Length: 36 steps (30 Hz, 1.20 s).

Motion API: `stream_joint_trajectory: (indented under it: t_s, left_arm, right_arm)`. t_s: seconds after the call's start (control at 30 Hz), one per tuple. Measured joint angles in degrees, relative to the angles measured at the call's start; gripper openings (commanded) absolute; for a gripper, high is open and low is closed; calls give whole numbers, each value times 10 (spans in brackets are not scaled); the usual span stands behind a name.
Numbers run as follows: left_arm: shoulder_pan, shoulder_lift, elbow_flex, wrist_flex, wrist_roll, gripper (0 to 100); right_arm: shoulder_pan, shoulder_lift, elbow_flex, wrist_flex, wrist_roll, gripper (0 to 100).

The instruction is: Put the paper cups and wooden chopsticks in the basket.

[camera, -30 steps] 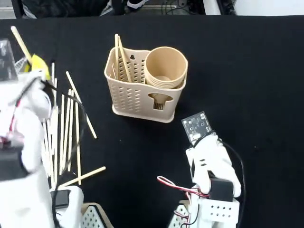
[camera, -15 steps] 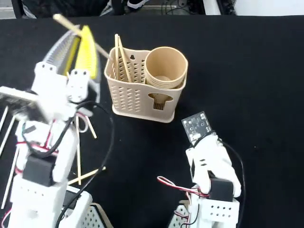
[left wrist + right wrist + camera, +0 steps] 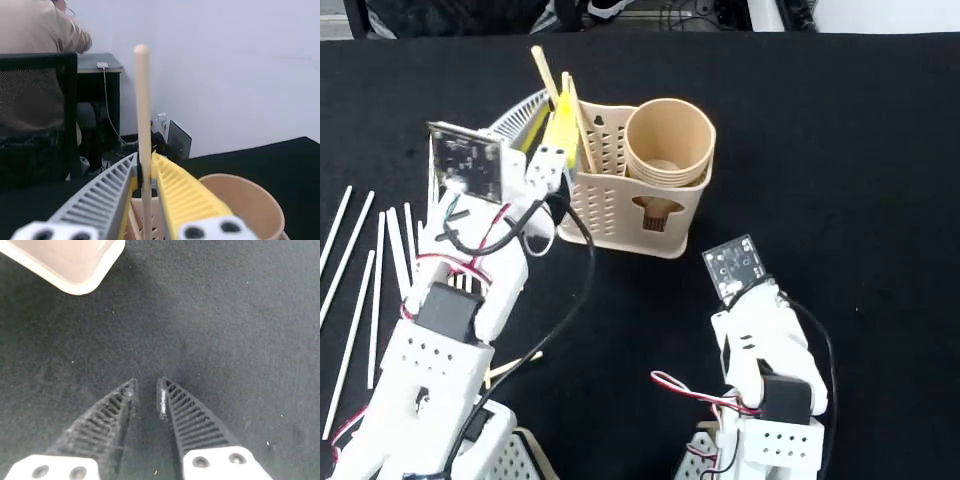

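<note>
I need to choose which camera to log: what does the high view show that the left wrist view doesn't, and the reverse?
The high view adds loose chopsticks on the table, the basket front and the right arm. The left wrist view adds a chair and wall behind the table. Both show the left gripper shut on one chopstick, beside the stacked paper cups.

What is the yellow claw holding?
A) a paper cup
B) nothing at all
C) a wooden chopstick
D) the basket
C: the left claw is shut on a wooden chopstick, which sticks up from between its fingers, close to the basket.
</note>
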Motion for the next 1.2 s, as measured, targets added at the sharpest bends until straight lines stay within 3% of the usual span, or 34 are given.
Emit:
stream_joint_trajectory:
  t_s: [0.1,0.33,0.53,0.7,0.83,0.97,1.2]
  left_arm:
    - [0,0,-12,64,0,166]
    - [-18,2,-166,322,0,171]
    - [-132,69,-321,508,0,171]
    - [-249,205,-391,623,-20,171]
    - [-319,341,-412,673,-47,171]
    - [-388,466,-423,677,-56,171]
    - [-482,639,-465,676,-138,166]
  right_arm:
    - [0,0,0,0,0,81]
    - [0,0,0,0,0,81]
    - [0,0,0,0,0,81]
    - [0,0,0,0,0,81]
    - [0,0,0,0,0,81]
    - [0,0,0,0,0,81]
    - [0,0,0,0,0,82]
